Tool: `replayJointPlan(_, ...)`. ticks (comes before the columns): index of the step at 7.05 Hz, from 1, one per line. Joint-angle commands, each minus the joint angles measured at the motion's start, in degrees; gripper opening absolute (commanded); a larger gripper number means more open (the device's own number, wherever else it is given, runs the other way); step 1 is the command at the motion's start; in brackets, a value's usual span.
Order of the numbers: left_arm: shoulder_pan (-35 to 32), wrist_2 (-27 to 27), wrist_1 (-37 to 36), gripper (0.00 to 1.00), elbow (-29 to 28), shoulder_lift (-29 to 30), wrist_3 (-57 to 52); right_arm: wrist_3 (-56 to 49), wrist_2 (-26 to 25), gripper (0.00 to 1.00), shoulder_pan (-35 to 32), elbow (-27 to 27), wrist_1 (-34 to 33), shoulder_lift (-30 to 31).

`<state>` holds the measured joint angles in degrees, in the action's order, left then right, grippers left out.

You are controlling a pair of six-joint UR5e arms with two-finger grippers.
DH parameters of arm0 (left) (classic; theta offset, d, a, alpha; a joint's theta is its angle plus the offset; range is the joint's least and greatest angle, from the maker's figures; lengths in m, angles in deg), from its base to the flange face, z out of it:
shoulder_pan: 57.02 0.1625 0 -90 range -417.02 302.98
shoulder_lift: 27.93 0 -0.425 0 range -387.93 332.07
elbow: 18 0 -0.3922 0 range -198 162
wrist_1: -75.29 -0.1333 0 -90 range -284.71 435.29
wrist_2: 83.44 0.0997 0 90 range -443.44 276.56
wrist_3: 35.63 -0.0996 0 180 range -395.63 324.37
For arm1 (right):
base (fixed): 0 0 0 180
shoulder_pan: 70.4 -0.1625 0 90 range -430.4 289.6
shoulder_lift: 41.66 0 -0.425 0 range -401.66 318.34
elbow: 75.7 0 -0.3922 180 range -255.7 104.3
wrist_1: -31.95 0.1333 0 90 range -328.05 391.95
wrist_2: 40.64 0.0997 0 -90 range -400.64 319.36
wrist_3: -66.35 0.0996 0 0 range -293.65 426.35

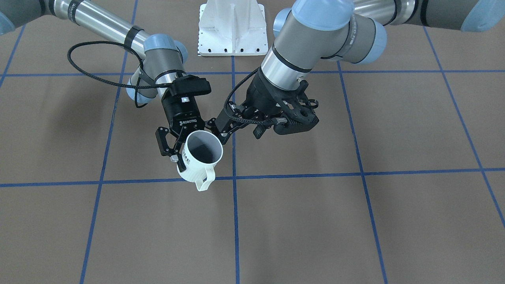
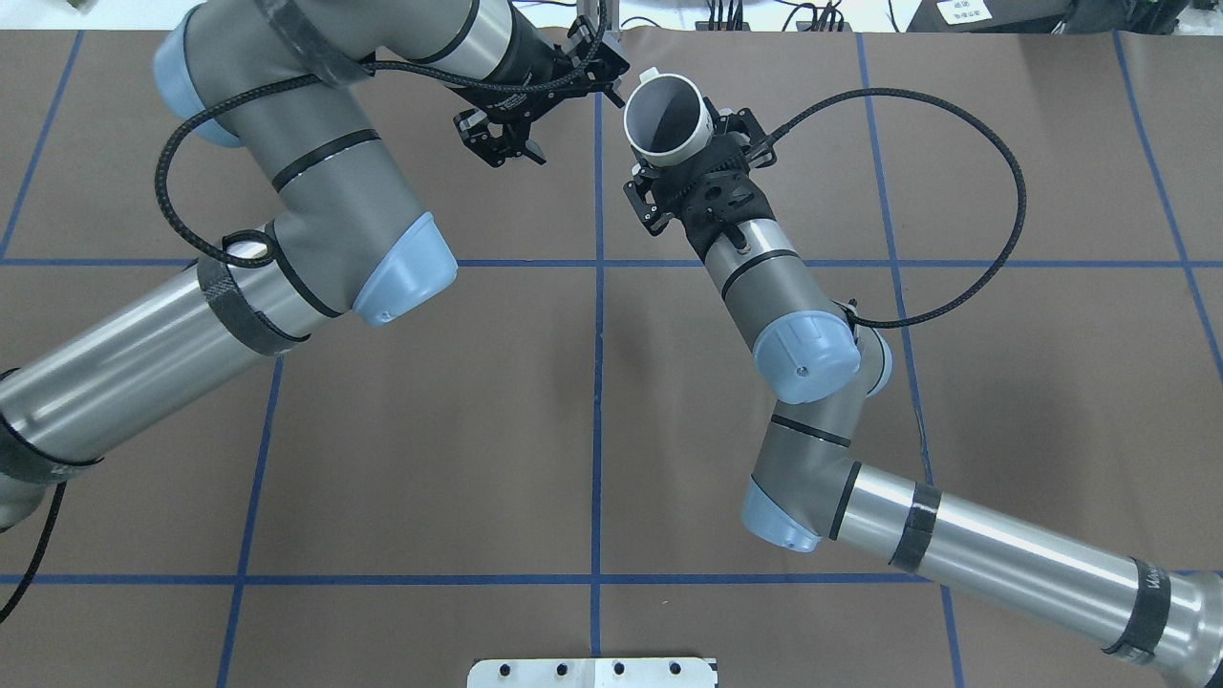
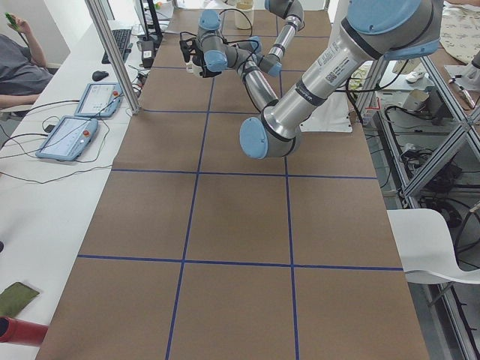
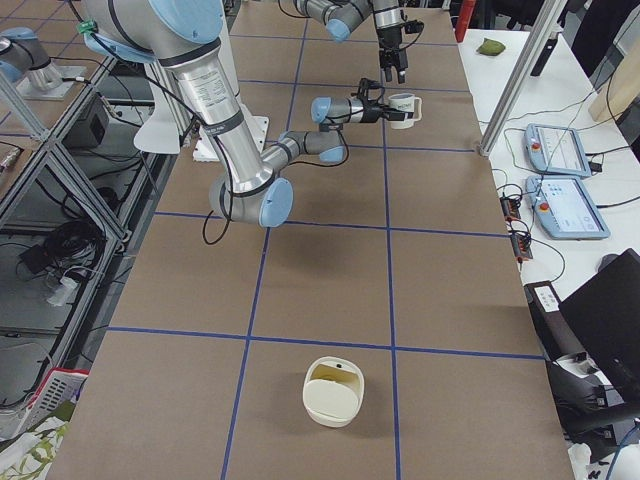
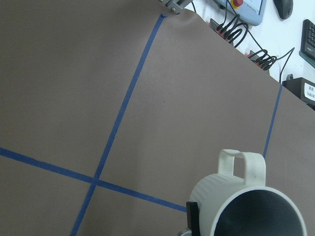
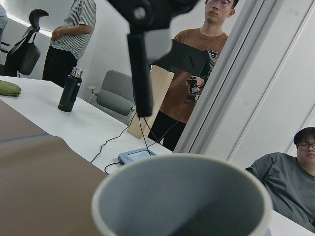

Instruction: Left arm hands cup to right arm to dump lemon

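The white smooth cup (image 1: pixel 201 157) hangs tilted above the table, handle toward the operators' side, and my right gripper (image 1: pixel 185 146) is shut on it. From overhead the cup (image 2: pixel 666 119) sits at the tip of the right gripper (image 2: pixel 684 155). My left gripper (image 2: pixel 502 150) stands open just left of the cup, apart from it and holding nothing. The right wrist view shows the cup's grey rim (image 6: pixel 182 196) close up. In the left wrist view the cup (image 5: pixel 246 206) is at the lower right. The lemon shows in no view.
A cream container (image 4: pixel 333 392) stands on the brown table (image 1: pixel 355 221) near the robot's right end. The white base plate (image 1: pixel 232 27) lies between the arms. Tablets (image 4: pixel 555 150), cables and people are at the white side table (image 6: pixel 64 123).
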<state>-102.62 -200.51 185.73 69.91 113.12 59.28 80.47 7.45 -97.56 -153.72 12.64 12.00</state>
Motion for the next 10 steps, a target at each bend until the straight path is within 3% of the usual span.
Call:
replayJointPlan(1, 2.1, 4.0, 0.2, 1.0, -0.1, 0.0, 0.4, -1.3, -0.6, 0.43, 0.9, -1.4, -1.8, -0.2)
replayJointPlan(2, 2.5, 4.4, 0.3, 0.96, 0.0, 0.0, 0.4, -1.4, -0.6, 0.43, 0.9, -1.8, -2.0, -0.3)
replayJointPlan(3, 2.6, 4.4, 0.4, 0.84, 0.0, 0.0, 0.4, -1.5, -0.5, 0.44, 0.9, -1.8, -2.1, -0.3)
replayJointPlan(4, 2.7, 4.4, 0.7, 0.65, 0.0, 0.0, 0.1, -1.5, -0.6, 0.44, 0.9, -1.8, -2.1, -0.2)
replayJointPlan(10, 3.1, 4.3, 1.9, 0.57, 0.0, 0.0, -0.1, -3.0, -0.6, 0.51, 1.2, -1.9, -2.1, -0.3)
